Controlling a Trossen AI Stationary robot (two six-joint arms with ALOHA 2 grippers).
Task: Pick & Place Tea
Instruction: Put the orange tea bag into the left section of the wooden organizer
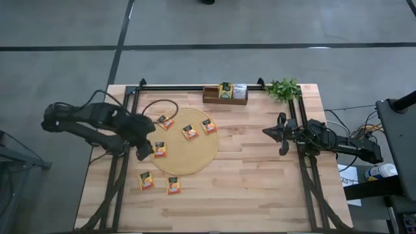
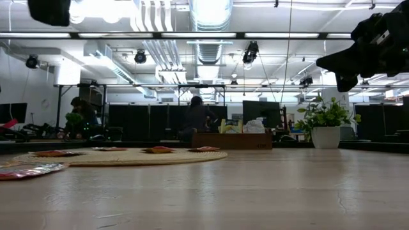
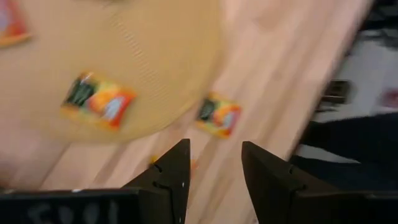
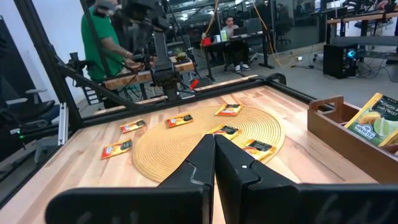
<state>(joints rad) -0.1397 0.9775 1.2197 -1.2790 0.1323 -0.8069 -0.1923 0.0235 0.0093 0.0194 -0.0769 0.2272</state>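
Orange tea sachets lie flat on the round tan mat (image 1: 188, 157): three at its far side (image 1: 165, 121) (image 1: 190, 132) (image 1: 208, 125) and one at its left edge (image 1: 159, 149). Two more (image 1: 146, 180) (image 1: 173, 185) lie on the bare wood in front of the mat. My left gripper (image 1: 143, 154) hangs open above the mat's left edge, tipped downward. In the left wrist view its fingers (image 3: 214, 165) hold nothing, with a sachet on the mat (image 3: 97, 99) and one on the wood (image 3: 217, 116) below. My right gripper (image 4: 214, 155) waits shut and level at the table's right (image 1: 281, 134).
A brown wooden tray (image 1: 225, 99) at the table's far edge holds green-yellow and white sachets (image 1: 225, 90). A potted plant (image 1: 284, 89) stands to its right. Black rails (image 1: 296, 130) run along both sides. People sit at desks beyond the table (image 2: 195, 118).
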